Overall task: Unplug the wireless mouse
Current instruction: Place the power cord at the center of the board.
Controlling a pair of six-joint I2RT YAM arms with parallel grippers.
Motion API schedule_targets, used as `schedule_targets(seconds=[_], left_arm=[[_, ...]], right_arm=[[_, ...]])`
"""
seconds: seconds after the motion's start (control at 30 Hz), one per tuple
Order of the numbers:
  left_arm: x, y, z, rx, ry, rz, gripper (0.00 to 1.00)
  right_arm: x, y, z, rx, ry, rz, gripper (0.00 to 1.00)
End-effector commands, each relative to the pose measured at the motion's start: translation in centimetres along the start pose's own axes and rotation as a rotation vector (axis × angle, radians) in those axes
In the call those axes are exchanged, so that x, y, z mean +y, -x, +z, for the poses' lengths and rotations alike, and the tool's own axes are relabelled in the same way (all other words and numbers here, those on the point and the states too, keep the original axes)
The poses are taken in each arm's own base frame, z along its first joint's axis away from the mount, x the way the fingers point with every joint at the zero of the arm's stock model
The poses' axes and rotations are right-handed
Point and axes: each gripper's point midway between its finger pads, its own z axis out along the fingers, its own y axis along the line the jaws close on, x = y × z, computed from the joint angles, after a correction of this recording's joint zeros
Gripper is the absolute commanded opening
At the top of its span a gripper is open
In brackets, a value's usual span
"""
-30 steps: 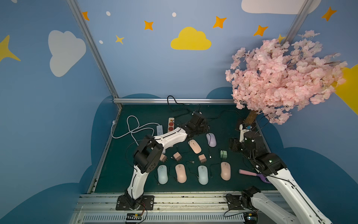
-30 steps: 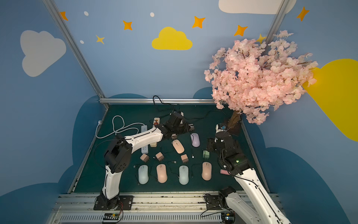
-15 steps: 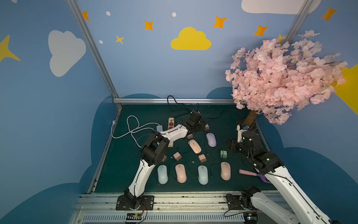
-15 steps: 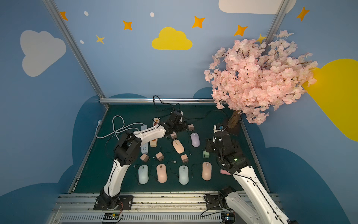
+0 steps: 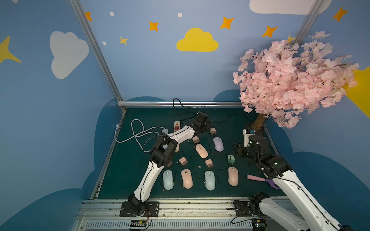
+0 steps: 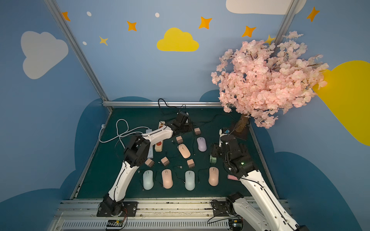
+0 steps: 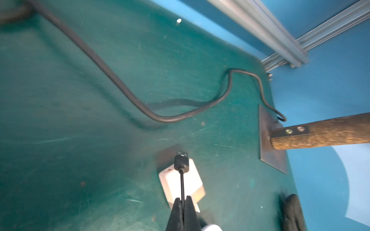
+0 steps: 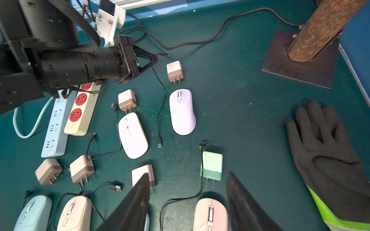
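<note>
My left gripper (image 7: pixel 182 199) is shut on a thin black cable (image 7: pixel 182 184). The cable's plug (image 7: pixel 181 162) hangs free just past the fingertips, above a pale pink charger (image 7: pixel 192 182). In the right wrist view the same gripper (image 8: pixel 155 59) pinches the cable (image 8: pixel 160 112), which trails down beside the lilac mouse (image 8: pixel 182 112) to a loose USB end (image 8: pixel 159 144). No cable enters that mouse. Both top views show this gripper (image 5: pixel 208 129) (image 6: pixel 190 129) near the back of the mat. My right gripper (image 8: pixel 188 175) (image 5: pixel 238 150) stands open over a pink mouse (image 8: pixel 210 214) and a green charger (image 8: pixel 211 166).
Several more mice (image 5: pixel 187 178) lie in a row near the front edge, with small chargers (image 5: pixel 183 161) among them. Two power strips (image 8: pixel 82 112) lie at the left under my left arm. The tree's base plate (image 8: pixel 300 66) stands at the back right. A black glove (image 8: pixel 328 152) rests on the mat's right side.
My left arm's elbow has swung toward the back and its gripper has drawn off the pale pink charger, which now shows beside it. The right arm has barely moved.
</note>
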Motion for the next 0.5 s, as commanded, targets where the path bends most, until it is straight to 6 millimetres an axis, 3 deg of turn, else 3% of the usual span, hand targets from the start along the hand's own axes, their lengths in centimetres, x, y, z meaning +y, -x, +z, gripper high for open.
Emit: schedule_targets(seconds=[0.0, 0.1, 0.27, 0.37, 0.47], left_arm=[[0.4, 0.7, 0.2, 0.0, 0.017, 0.01, 0.08], [0.6, 1.1, 0.4, -0.002, 0.021, 0.011, 0.18], [0.5, 2.5, -0.8, -0.025, 0.039, 0.03, 0.44], [-0.2, 3.7, -3.0, -0.055, 0.05, 0.069, 0.54], [-0.9, 5.2, -6.6, -0.107, 0.072, 0.121, 0.67]], right_arm=[[0.1, -0.2, 0.2, 0.003, 0.01, 0.004, 0.6], [0.1, -0.2, 0.2, 0.003, 0.009, 0.004, 0.6], [0.3, 0.1, -0.1, -0.005, 0.02, -0.005, 0.61], [0.7, 0.5, -0.6, -0.021, 0.041, -0.024, 0.62], [1.7, 1.0, -1.2, -0.049, 0.101, -0.057, 0.63]])
